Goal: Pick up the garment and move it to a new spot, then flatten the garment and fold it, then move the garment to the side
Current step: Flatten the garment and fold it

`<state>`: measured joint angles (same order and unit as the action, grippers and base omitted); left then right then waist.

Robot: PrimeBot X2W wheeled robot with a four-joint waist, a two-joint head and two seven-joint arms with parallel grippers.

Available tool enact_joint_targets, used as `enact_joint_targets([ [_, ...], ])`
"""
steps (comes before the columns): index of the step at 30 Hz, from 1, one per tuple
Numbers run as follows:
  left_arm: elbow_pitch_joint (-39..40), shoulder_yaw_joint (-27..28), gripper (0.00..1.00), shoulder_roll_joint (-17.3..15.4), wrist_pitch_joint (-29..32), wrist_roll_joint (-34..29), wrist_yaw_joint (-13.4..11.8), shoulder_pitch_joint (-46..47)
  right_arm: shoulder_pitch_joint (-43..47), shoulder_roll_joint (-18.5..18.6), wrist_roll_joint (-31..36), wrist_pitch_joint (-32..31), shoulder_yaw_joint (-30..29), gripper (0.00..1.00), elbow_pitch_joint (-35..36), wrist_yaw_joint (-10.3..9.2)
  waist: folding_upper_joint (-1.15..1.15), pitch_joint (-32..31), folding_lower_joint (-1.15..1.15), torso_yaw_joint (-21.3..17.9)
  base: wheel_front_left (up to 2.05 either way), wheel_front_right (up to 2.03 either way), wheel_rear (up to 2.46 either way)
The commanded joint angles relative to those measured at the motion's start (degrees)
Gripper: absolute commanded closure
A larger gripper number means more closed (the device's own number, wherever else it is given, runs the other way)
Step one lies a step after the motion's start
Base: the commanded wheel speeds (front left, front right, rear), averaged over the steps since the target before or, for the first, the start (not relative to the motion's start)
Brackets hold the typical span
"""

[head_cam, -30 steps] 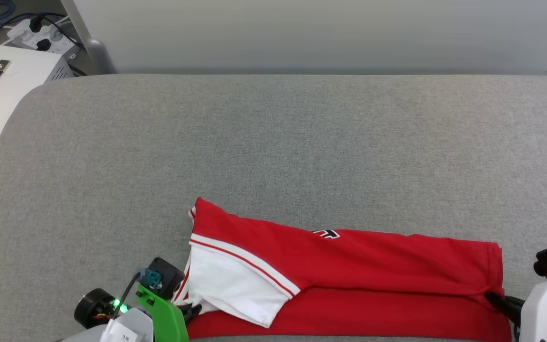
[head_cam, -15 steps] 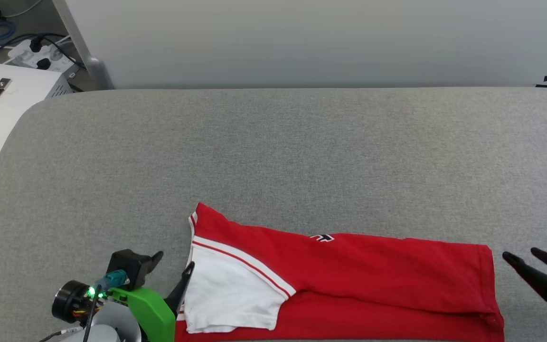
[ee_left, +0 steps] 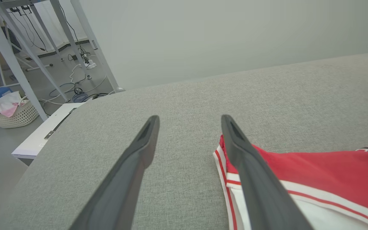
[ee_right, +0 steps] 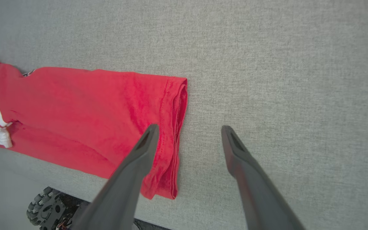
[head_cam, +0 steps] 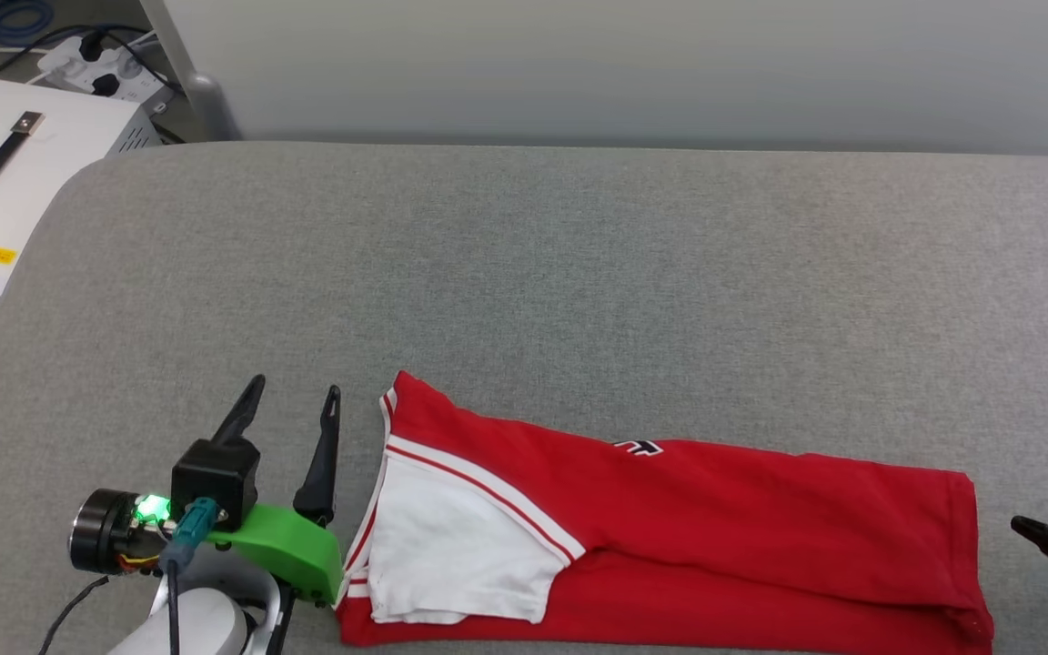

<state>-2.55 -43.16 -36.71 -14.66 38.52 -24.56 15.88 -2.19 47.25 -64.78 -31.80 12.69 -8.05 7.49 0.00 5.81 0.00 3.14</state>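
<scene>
- The garment (head_cam: 670, 528) lies as a long red band along the near edge of the grey surface (head_cam: 579, 273), resting flat with no part lifted.
- Its far half looks folded down over the near half. That would explain why the white sleeve (head_cam: 451, 546) sits on top at the left end and only a sliver of print (head_cam: 638, 447) peeks out at the far crease.
- The left gripper (head_cam: 295, 389) stands just beside the sleeve end, fingers well apart and holding nothing. The fingers point away from the robot, along the garment's short edge, so it seems parked clear of the cloth rather than reaching in.
- The right gripper (head_cam: 1047, 526) does the same at the other end, just off the hem (ee_right: 176, 127), jaws spread and empty. In its wrist view one finger crosses the hem corner, but the head view shows a gap there.
- One gripper at each end suits a wide, limp thing, since handling both ends together keeps the band straight.
- I judge that the lengthways fold is done and that a crosswise fold and the move aside remain.
- The near right corner is bunched and may want smoothing first.
</scene>
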Motion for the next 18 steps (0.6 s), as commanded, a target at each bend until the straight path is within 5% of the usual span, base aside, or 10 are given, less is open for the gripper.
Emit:
enact_joint_targets([
  [1, 0.48, 2.53, 0.0, 1.33, -0.32, -2.36, -0.4, -1.92, 0.75, -1.05, 0.25, -0.83, -0.23, 0.0, -0.46, 0.0, 0.0, 0.88, 0.0, 0.82, 0.0, 0.0, 0.0],
  [18, 1.68, 24.91, 0.0, 15.98, -0.33, -20.1, 7.36, -11.16, -3.09, -8.55, 3.61, -4.1, 2.85, 0.0, -4.74, 0.0, 0.0, 5.22, 0.0, 3.66, 0.0, 0.0, 0.0],
])
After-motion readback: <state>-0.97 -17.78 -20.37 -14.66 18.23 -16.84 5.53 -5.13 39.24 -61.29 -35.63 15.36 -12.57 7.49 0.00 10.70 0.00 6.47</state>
